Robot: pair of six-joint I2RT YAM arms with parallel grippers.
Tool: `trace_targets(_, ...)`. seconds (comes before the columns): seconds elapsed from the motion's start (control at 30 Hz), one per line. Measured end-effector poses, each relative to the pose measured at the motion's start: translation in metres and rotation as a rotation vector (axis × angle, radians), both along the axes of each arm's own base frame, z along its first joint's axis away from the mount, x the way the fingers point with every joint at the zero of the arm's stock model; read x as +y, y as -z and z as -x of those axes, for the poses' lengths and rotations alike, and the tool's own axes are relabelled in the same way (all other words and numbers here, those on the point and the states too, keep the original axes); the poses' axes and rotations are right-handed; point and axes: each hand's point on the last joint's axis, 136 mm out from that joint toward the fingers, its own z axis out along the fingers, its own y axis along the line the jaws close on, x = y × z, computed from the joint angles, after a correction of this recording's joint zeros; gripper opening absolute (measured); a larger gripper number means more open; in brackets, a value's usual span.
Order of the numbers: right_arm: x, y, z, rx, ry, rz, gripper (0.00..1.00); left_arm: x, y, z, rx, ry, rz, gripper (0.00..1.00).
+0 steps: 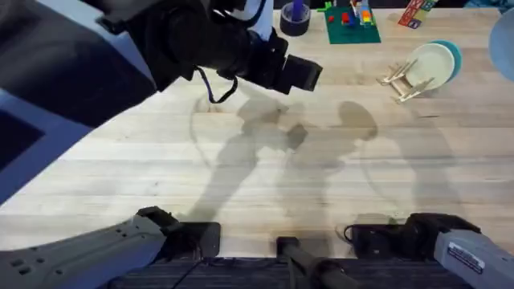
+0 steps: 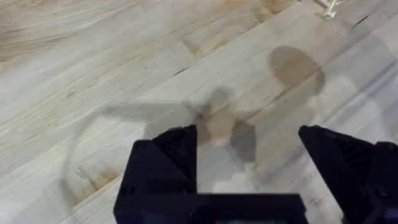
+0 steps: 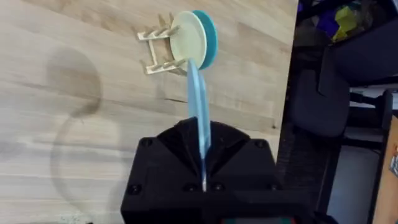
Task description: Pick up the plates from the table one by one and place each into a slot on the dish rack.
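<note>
A pale blue plate (image 3: 199, 106) is held edge-on and upright in my right gripper (image 3: 202, 152), which is shut on it above the table (image 3: 74, 124). Beyond it stands the small wooden dish rack (image 3: 158, 50), with a cream plate (image 3: 186, 37) and a teal plate (image 3: 210, 31) upright in its slots. In the overhead view the dish rack (image 1: 405, 80) sits at the far right with the cream plate (image 1: 432, 63) and the teal plate (image 1: 456, 54), and the pale blue plate (image 1: 506, 40) shows at the right edge. My left gripper (image 2: 249, 162) hangs open and empty over bare wood.
My left arm (image 1: 201, 40) rises close under the camera, large and dark, across the upper left. At the far edge are a green baseplate with bricks (image 1: 352, 28), a dark tape roll (image 1: 295, 20) and a red box (image 1: 414, 12). A chair (image 3: 323, 99) stands beyond the table's edge.
</note>
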Motion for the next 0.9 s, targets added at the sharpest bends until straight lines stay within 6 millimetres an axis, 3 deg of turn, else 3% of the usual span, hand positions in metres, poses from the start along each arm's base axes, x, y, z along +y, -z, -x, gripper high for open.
trace_targets(0.23,-0.001,-0.003,-0.004,-0.023,0.002,-0.01,0.031,0.0,0.0,0.0,0.0,0.0,0.0,0.996)
trace_targets(0.57,-0.025,-0.003,-0.021,-0.026,0.072,-0.125,0.027,0.0,0.0,0.0,0.0,0.0,0.0,0.995)
trace_targets(0.9,-0.036,0.031,-0.045,0.062,0.065,-0.264,0.028,0.0,0.0,0.0,0.0,0.0,0.0,0.995)
